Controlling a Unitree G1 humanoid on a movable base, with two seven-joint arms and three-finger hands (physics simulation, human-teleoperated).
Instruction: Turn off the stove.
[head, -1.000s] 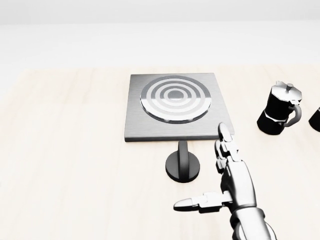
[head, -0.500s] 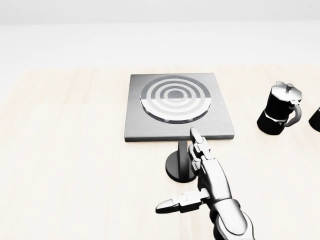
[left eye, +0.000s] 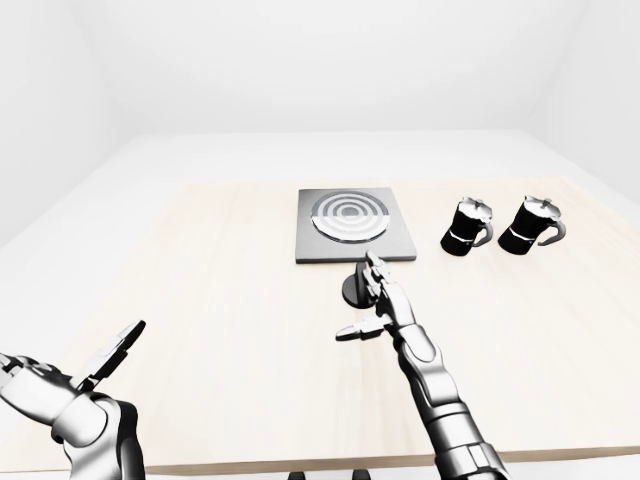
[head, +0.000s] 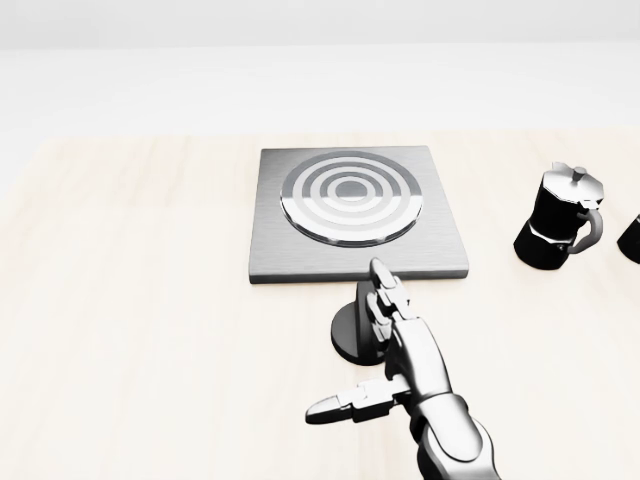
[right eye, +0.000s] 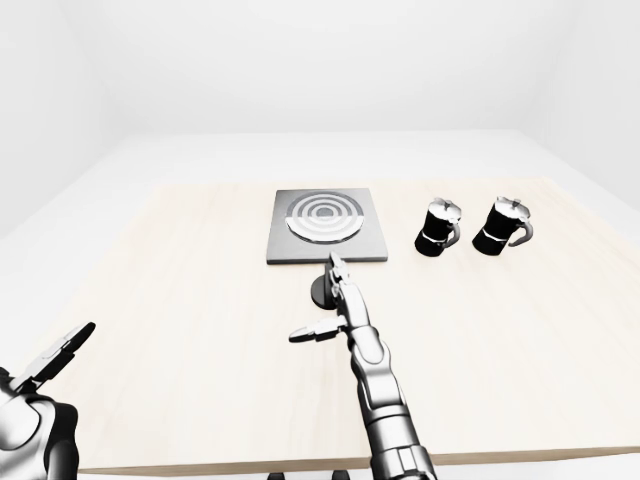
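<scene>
Brushed grey metal stove (head: 355, 215), pale matt wood table (head: 130, 300), glossy black moka pots (left eye: 468, 226), perhaps enamelled

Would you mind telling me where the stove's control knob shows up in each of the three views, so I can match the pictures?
Left-eye view: the knob sits just below the stove plate, centre-right, partly covered by the right hand.
Head view: the knob lies below the plate, centre, with the fingers over its right part.
Right-eye view: the knob is at centre, under the plate.
Shared landmark: the ringed burner.

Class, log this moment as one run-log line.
right hand: open, fingers at stove knob | left hand: open, idle | stove: bare | moka pots: right
</scene>
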